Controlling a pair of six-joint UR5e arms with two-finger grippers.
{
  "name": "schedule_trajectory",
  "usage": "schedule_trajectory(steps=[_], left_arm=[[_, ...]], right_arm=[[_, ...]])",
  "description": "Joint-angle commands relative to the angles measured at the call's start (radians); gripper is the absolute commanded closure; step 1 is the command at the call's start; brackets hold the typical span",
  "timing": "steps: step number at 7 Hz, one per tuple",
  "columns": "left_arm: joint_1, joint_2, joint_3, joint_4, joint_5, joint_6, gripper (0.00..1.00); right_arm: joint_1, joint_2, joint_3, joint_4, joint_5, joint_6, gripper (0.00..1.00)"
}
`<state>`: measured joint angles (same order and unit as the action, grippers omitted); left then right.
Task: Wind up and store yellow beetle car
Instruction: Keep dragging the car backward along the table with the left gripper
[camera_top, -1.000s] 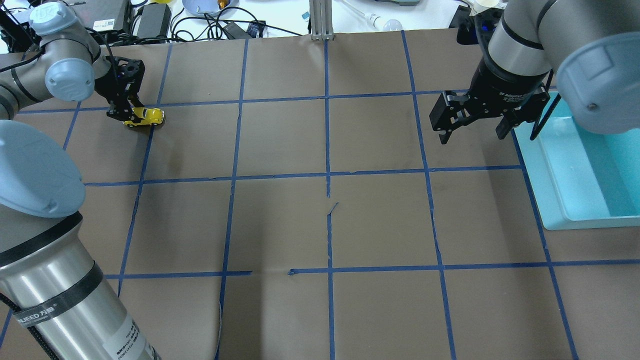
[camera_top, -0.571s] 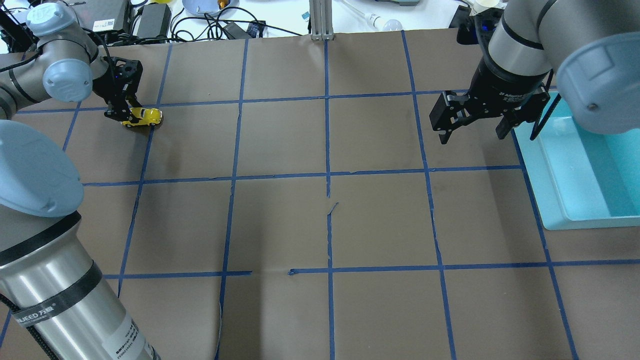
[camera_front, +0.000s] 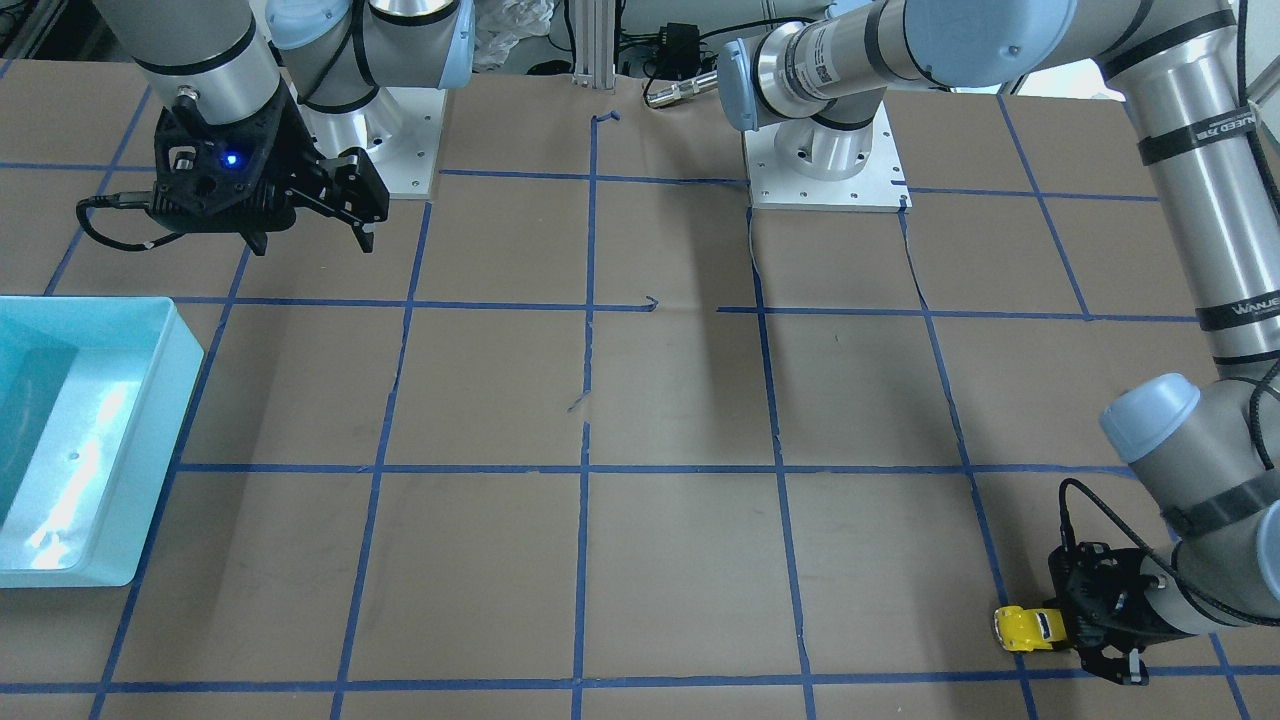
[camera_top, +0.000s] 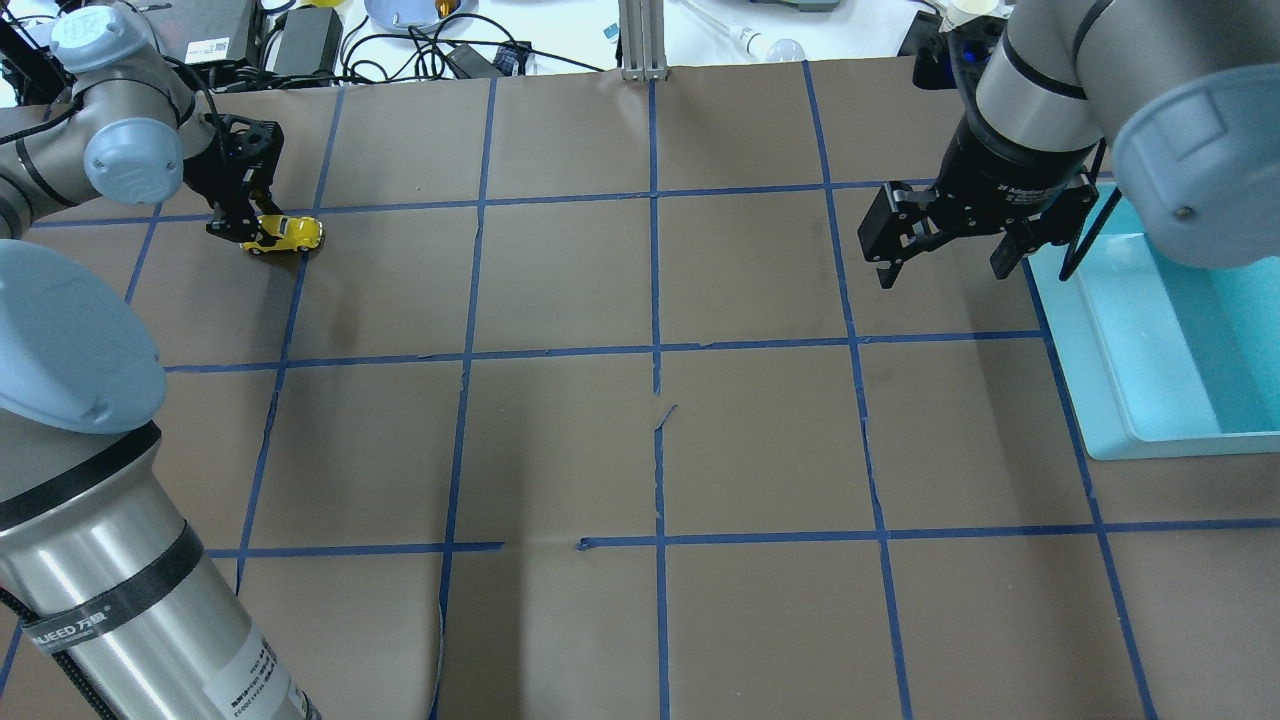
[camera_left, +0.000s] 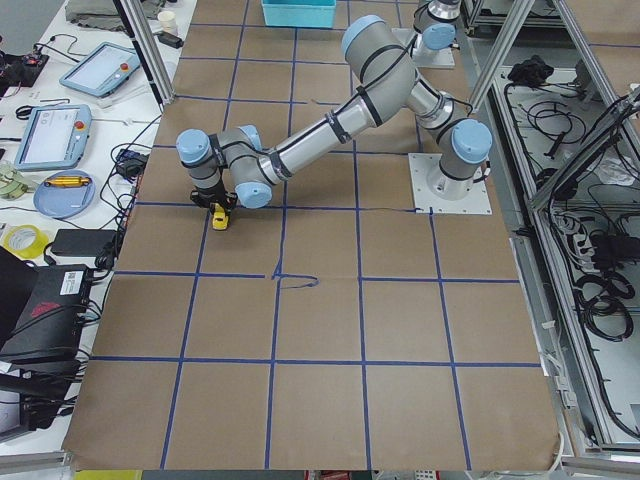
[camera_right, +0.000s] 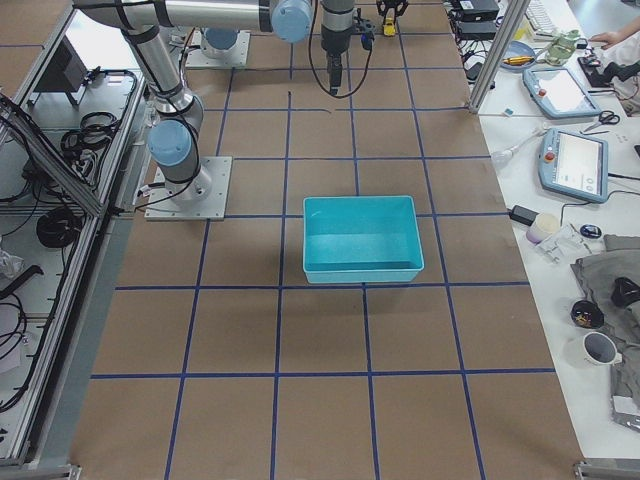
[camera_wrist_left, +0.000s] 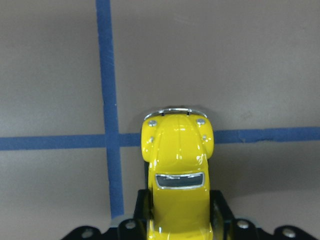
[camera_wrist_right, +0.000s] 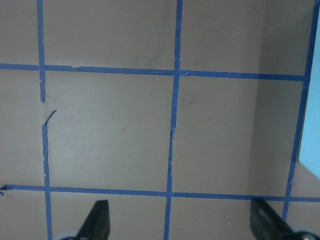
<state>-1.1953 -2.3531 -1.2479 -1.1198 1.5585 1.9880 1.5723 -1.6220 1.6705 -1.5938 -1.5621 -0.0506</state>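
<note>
likely winding step: left gripper (camera_top: 243, 228) clamps the yellow beetle car (camera_top: 292, 232) at ten o'clock; next, a backward drag; right gripper (camera_top: 945, 272) gapes wide.

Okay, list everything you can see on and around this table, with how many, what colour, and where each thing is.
yellow beetle car: one, yellow, on the table's far left, wheels down
bin: one, turquoise, empty, on the table's right half
table cover: one, brown with blue tape grid
cables: several, black, beyond the table's far edge
left claw: one, black, shut on the car's rear
right claw: one, black, open, empty, above the table beside the bin
</note>
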Motion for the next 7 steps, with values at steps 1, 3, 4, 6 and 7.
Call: schedule_trajectory(steps=[1,3,4,6,7], left_arm=[[0.0,0.0,-0.001,0.0,0.0,0.008,1.0],[0.002,0.0,-0.001,0.0,0.0,0.009,1.0],[0.002,0.0,-0.001,0.0,0.0,0.009,1.0],[0.011,0.0,-0.001,0.0,0.002,0.012,1.0],[0.026,-0.002,0.001,0.0,0.0,0.015,1.0]], right_arm=[[0.0,0.001,0.0,0.0,0.001,0.0,0.0],[0.0,-0.002,0.008,0.0,0.001,0.0,0.0],[0.0,-0.001,0.008,0.0,0.001,0.0,0.0],[0.0,-0.001,0.008,0.0,0.002,0.0,0.0],[0.0,-0.002,0.008,0.0,-0.002,0.0,0.0]])
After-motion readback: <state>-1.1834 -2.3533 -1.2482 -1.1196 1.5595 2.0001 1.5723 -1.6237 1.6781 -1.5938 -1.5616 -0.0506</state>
